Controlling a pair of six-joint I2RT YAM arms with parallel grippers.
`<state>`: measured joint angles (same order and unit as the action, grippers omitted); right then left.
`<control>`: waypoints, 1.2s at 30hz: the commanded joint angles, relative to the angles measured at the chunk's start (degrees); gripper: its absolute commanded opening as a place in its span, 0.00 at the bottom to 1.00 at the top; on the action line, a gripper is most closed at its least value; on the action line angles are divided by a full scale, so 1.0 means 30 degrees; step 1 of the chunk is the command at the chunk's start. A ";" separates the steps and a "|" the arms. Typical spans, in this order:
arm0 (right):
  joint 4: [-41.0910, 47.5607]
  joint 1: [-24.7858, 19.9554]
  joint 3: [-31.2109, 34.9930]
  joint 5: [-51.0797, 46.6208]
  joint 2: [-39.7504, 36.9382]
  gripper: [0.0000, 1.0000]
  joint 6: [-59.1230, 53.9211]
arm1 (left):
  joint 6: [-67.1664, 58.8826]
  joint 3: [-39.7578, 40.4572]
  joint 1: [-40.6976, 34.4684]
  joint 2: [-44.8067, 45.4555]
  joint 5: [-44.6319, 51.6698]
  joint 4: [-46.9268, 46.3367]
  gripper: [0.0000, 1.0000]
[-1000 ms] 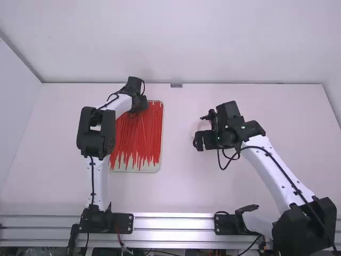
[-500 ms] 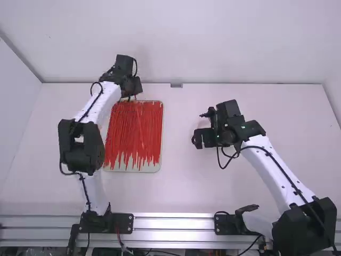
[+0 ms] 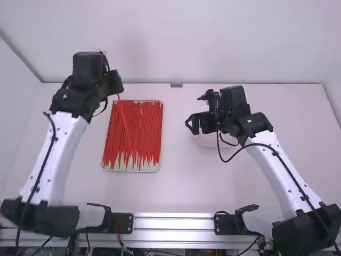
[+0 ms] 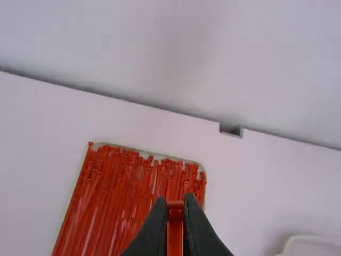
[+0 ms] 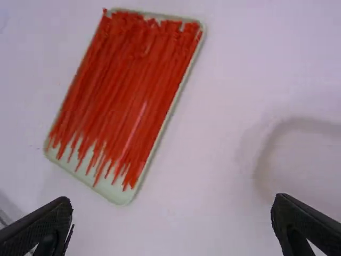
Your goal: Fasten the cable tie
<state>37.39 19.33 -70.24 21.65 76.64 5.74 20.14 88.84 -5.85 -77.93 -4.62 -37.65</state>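
Left gripper (image 4: pixel 175 205), raised above the far end of the tray (image 3: pixel 133 170), jaws closed on one end of a single red cable tie (image 4: pixel 175 230) whose tail slants down toward the heaped ties (image 3: pixel 143 133). Right gripper (image 3: pixel 201 124) hovers over the table (image 3: pixel 181 181) beside the tray, jaws wide apart and holding nothing. Likely hazards: pinched at one end only, the tie may swing, twist or slip, so the right jaws miss its tail.

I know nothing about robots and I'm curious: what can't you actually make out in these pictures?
Cable tie, left wrist view: most of its length is cut off by the bottom edge.
High view: its tail blends into the red pile, so its end is unclear.
White object, high view: partly hidden under the right pincer, so it cannot be identified.
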 commanded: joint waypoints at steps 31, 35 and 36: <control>-0.4029 0.5107 -0.1224 0.1792 -0.0364 0.97 -0.1428 | 0.2543 -1.5832 -0.0051 0.8604 1.0812 1.7456 0.02; -0.4736 0.5195 -0.1224 0.1785 -0.0364 0.90 -0.1428 | 0.4299 -1.5832 -0.0466 0.7213 1.1766 2.0196 0.02; -0.4830 0.5187 -0.1224 0.1785 -0.0364 0.89 -0.1428 | 0.4466 -1.5832 -0.0583 0.7067 1.1759 2.0531 0.02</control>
<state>23.64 34.94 -71.94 26.68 76.64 1.52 28.97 41.17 -6.37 -55.44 26.55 21.76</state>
